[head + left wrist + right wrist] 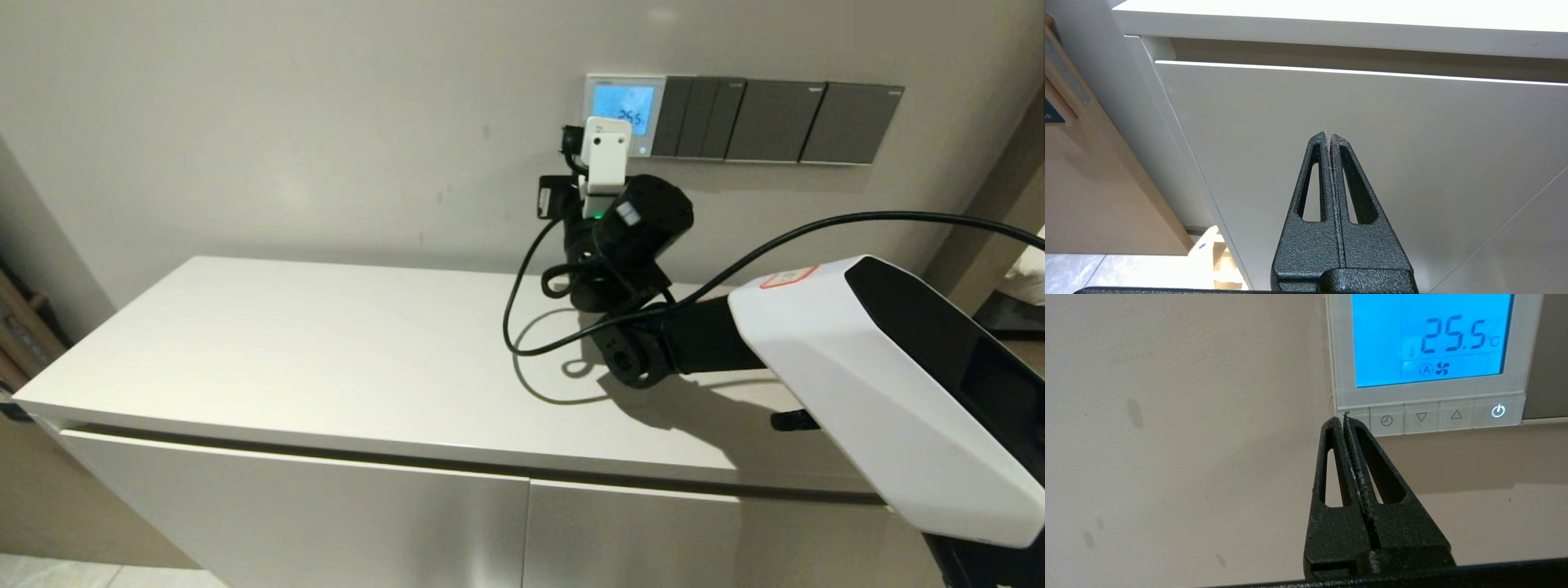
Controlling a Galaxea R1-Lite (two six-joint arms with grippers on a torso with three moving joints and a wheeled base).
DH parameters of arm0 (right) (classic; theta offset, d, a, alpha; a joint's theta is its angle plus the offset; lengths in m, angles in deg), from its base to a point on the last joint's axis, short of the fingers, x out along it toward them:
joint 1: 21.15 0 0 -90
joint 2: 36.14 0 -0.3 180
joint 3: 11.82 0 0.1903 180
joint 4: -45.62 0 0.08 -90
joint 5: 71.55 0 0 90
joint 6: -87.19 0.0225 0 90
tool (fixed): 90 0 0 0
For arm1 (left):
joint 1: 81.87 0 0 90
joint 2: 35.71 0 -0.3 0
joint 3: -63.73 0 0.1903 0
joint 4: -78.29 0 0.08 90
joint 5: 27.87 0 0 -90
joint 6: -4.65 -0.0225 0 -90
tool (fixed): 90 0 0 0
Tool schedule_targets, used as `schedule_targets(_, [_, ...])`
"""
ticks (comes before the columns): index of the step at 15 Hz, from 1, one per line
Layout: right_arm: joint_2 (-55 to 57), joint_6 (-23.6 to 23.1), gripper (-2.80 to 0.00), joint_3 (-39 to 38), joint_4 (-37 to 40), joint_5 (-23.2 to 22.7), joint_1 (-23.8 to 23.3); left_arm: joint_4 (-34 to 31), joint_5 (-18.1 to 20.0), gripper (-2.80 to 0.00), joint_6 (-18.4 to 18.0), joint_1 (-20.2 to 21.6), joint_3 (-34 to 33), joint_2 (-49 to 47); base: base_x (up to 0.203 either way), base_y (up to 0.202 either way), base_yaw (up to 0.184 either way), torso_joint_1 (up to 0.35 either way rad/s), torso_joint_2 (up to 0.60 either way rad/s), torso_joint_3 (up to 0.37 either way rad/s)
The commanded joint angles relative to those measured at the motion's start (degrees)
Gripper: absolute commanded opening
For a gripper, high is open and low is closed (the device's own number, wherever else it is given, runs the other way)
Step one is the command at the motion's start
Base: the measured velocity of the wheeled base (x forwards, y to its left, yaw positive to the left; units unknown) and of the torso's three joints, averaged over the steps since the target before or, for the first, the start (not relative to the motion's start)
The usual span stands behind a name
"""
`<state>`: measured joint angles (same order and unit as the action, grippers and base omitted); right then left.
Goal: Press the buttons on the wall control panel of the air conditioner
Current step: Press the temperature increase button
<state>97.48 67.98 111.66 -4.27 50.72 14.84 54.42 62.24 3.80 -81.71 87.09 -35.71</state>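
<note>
The white air conditioner wall control panel hangs on the wall above the cabinet, its screen lit blue and reading 25.5 °C. The row of buttons runs along its bottom edge; the power button at one end glows. My right gripper is shut and empty, with its tips at the button at the other end of the row, which they partly hide. In the head view the right gripper is raised at the panel's lower left corner. My left gripper is shut and empty, parked low before the cabinet front.
Dark grey switch plates adjoin the panel on the right. A white cabinet top lies below the panel, with white cabinet doors under it. A black cable loops from the right arm over the cabinet top.
</note>
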Motion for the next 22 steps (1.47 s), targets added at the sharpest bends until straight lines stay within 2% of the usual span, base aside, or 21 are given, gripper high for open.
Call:
schedule_targets(1, [-0.3,-0.1,-2.8,0.0,-0.4,0.2,0.0,0.0,0.0,-2.8,0.0,0.0,0.0,-0.1,0.0,0.0,0.0,0.0,0.0,0.0])
schedule_targets(22, [0.2,-0.1,-2.8,0.7,0.0,0.1,-0.7,0.0,0.0,-2.8,0.0,0.0,0.0,-0.1,0.0,0.0,0.0,0.0,0.0,0.0])
